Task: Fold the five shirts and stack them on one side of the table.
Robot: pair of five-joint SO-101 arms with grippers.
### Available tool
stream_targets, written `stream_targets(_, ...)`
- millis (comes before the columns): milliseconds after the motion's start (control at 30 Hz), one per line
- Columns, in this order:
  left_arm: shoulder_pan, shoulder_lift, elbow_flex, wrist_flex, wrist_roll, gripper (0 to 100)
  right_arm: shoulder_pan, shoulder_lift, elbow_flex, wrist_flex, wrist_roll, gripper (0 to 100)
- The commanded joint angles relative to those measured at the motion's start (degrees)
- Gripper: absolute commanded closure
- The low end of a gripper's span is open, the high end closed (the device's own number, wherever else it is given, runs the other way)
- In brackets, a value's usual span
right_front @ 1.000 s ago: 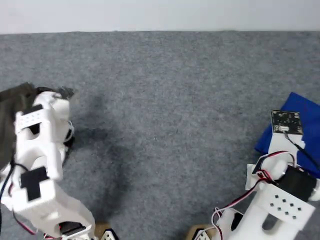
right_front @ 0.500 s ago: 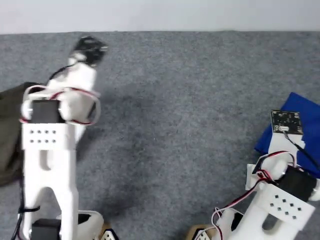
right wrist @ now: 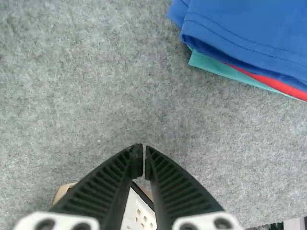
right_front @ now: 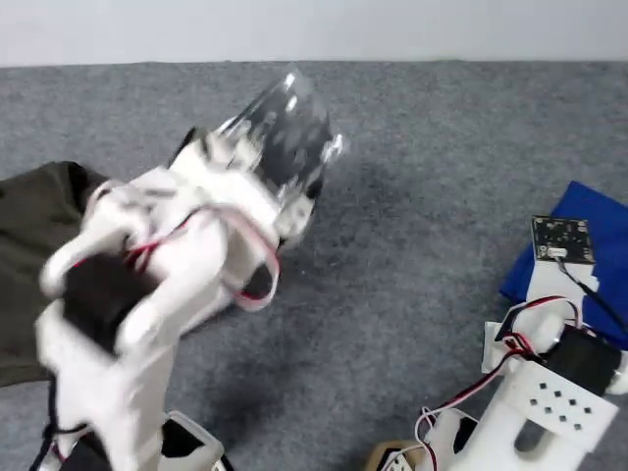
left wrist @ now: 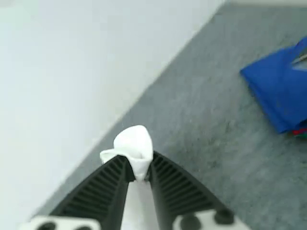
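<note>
1. an olive shirt (right_front: 29, 235) lies rumpled at the desk's (right_front: 432, 177) left edge.
2. the left gripper (left wrist: 138, 165) is raised above the desk, pinching a small white bit (left wrist: 133, 143); i cannot tell what it is.
3. the right gripper (right wrist: 143, 160), pressed together, hovers over bare desk near the folded stack (right wrist: 240, 33) at the right edge: blue on top, teal and red beneath.

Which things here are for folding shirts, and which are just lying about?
For the job:
- white cloth, pinched in the left tool
- crumpled dark olive shirt
- folded blue shirt, stacked on a teal shirt and a red shirt
- right tool, shut

Just there:
- grey felt table cover
- white wall
</note>
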Motion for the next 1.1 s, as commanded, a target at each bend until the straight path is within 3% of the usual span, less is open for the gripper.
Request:
stream_targets(0, 1.8, -2.0, -10.9, 6.6, 0.4, 98, -0.8, -0.7, -0.3, 2.1, -0.2, 99.0)
stream_targets(167, -4.6, -5.5, -12.0, 8.6, 0.4, 98, -1.2, -0.7, -0.3, 2.0, -0.5, 99.0)
stream_targets(300, -12.3, -11.1, -3.4, 8.6, -1.1, 99, -3.6, -0.7, -0.4, 1.9, -0.6, 99.0)
stream_targets(467, -23.4, -20.1, 15.2, 8.2, -6.8, 99, -13.8, -0.5, -0.4, 1.8, -0.6, 99.0)
stream_targets(700, -39.4, -32.4, 43.5, 0.8, -7.4, 99, -33.3, 0.7, -0.4, -4.3, -3.3, 99.0)
stream_targets(867, -47.8, -37.9, 61.1, -6.1, -8.3, 99, -40.4, 11.1, -2.1, -7.3, -3.9, 99.0)
stream_targets(1067, -52.4, -41.2, 72.0, -7.0, -10.5, 99, -45.3, 26.8, -17.5, -7.2, -3.9, 99.0)
